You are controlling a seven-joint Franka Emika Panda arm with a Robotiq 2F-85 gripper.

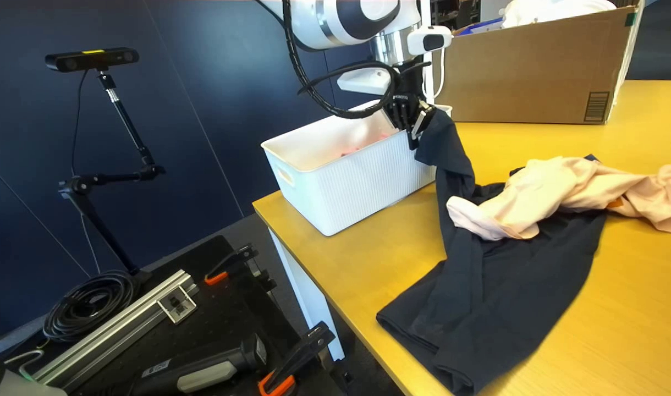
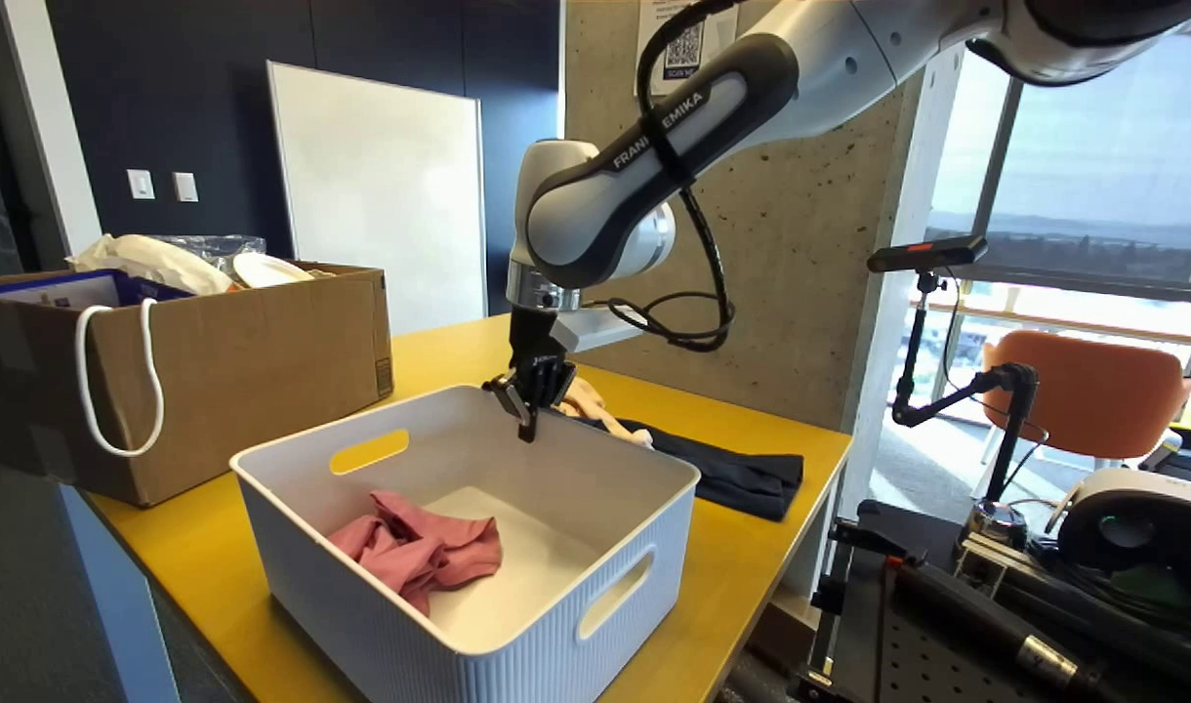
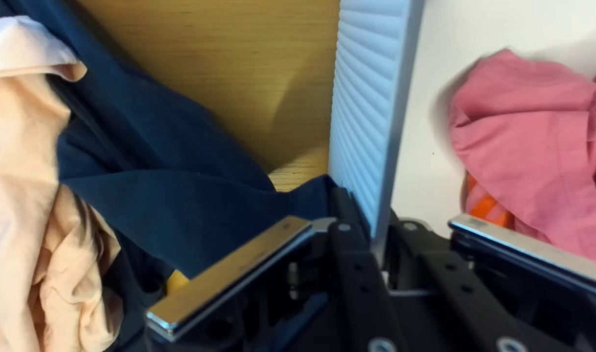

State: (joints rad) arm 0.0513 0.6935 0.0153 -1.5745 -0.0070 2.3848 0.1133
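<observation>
My gripper (image 1: 407,132) is at the long wall of a white ribbed bin (image 1: 379,170). In the wrist view its fingers (image 3: 371,210) straddle that wall (image 3: 371,98) closely, one inside and one outside. It also shows at the rim in an exterior view (image 2: 522,415). A navy garment (image 1: 506,291) is drawn up from the table to the outer finger; I cannot tell whether it is pinched between finger and wall or caught outside. A peach cloth (image 1: 566,181) lies on its spread part. A pink cloth (image 2: 430,547) lies inside the bin and also shows in the wrist view (image 3: 532,132).
A large cardboard box (image 1: 533,71) with packed items stands beside the bin on the yellow table (image 1: 368,258). A black cart (image 1: 225,324) with clamps, a coiled cable (image 1: 91,305) and a camera stand (image 1: 118,110) is beside the table edge.
</observation>
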